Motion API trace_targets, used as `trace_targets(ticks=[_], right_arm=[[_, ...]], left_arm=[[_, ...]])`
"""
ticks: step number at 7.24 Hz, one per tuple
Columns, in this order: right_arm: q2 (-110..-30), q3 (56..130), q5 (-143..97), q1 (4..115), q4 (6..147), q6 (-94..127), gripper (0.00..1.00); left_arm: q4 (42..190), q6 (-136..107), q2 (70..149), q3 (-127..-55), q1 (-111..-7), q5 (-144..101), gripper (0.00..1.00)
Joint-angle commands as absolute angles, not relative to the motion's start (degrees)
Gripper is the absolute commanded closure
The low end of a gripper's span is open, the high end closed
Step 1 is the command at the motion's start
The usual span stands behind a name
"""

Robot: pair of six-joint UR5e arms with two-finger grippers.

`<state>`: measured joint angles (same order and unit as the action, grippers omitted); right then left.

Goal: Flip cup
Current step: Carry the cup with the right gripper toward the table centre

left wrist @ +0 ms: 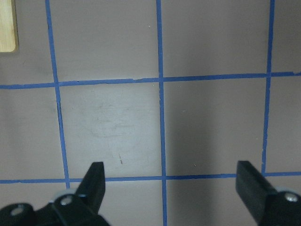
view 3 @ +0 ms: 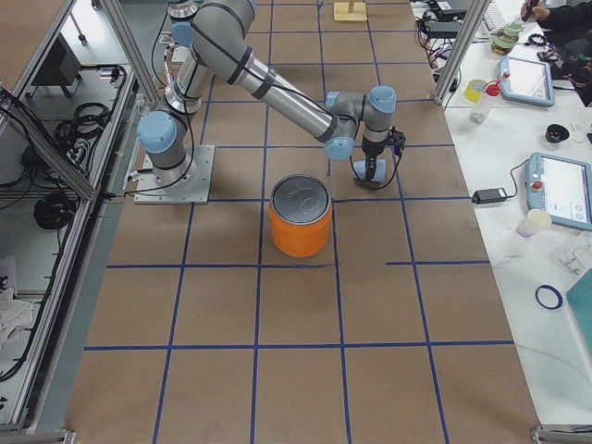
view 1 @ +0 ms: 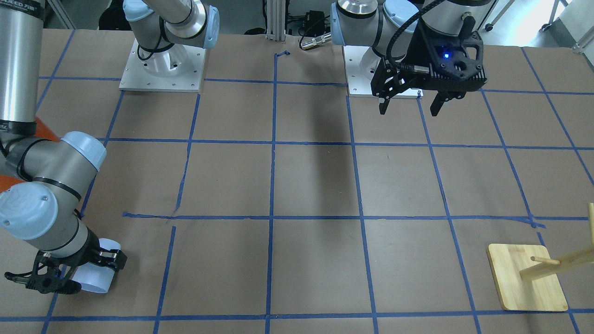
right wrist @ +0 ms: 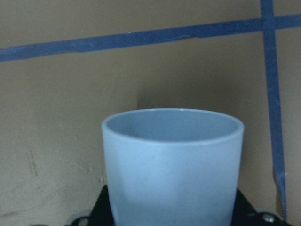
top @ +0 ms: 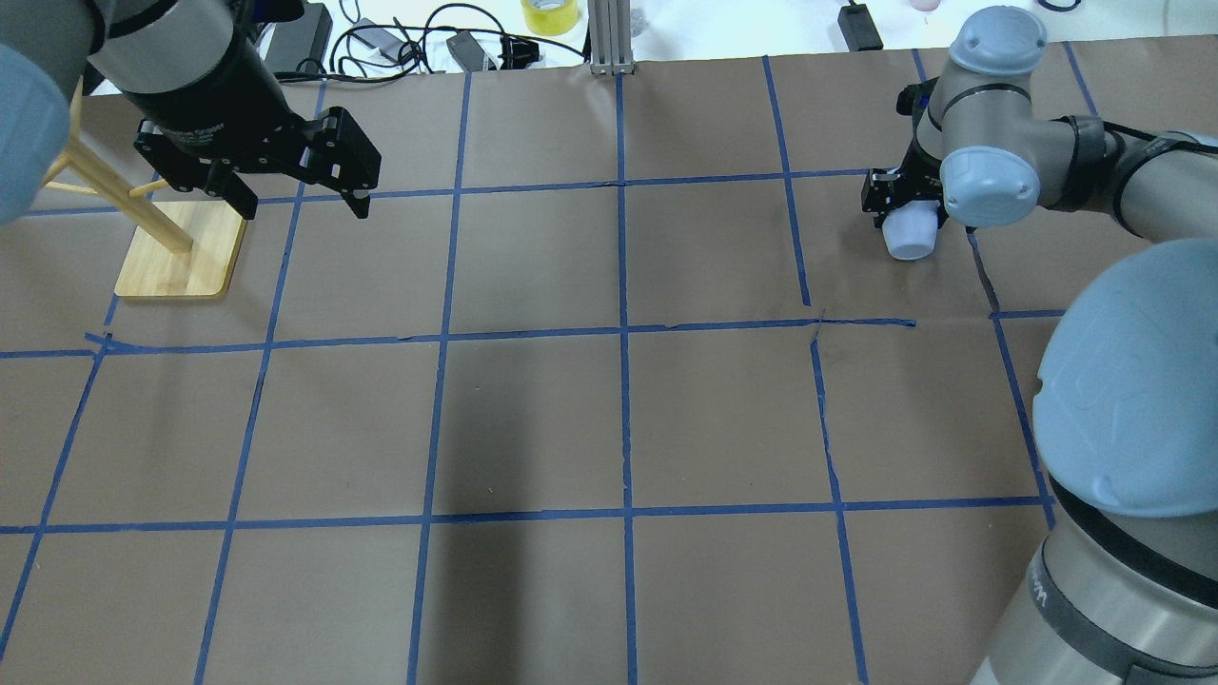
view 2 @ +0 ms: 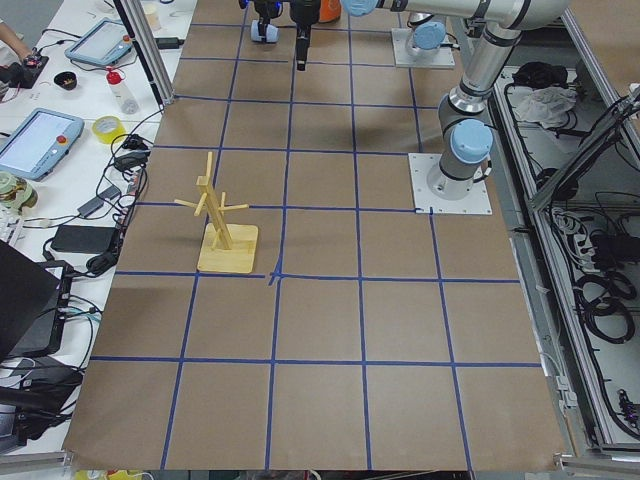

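The cup (right wrist: 171, 165) is a pale blue-white tumbler that fills the lower half of the right wrist view, its open rim pointing to the top of the view. My right gripper (view 1: 86, 272) is shut on the cup (view 1: 98, 279) low over the table near the front view's lower left corner, and the cup is held tilted onto its side. In the overhead view the cup (top: 911, 238) sticks out below the right gripper (top: 904, 202). My left gripper (view 1: 410, 104) hangs open and empty above the table, far from the cup. It also shows in the overhead view (top: 300, 200) and in its wrist view (left wrist: 171, 188).
A large orange can with a silver top (view 3: 301, 217) stands close to the right arm. A wooden peg stand on a square base (top: 181, 252) stands at the table's far left corner, beside the left gripper. Blue tape lines grid the brown table (top: 618, 419).
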<state>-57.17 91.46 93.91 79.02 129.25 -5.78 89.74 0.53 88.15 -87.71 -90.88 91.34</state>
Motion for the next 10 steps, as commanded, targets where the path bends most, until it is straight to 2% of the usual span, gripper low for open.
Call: trace_targets(ticks=[1,2,6,10], right_arm=[[-60.89,91.49,92.04,79.54,128.15,-13.67,1.00],[-61.52,91.49,88.02,80.50,127.54,-14.58,1.00],[-60.30,87.99,86.84,95.68,128.32,-35.20,1.00],[-53.10,79.91,94.33,109.12,128.94,-44.79,0.98]], left_arm=[[89.74,0.53,88.15,-87.63,-90.88,91.32,0.00],[89.74,0.53,88.15,-87.63,-90.88,91.32,0.00],[89.74,0.53,88.15,-87.63,-90.79,91.41,0.00],[89.74,0.53,88.15,-87.54,-90.88,91.41,0.00]])
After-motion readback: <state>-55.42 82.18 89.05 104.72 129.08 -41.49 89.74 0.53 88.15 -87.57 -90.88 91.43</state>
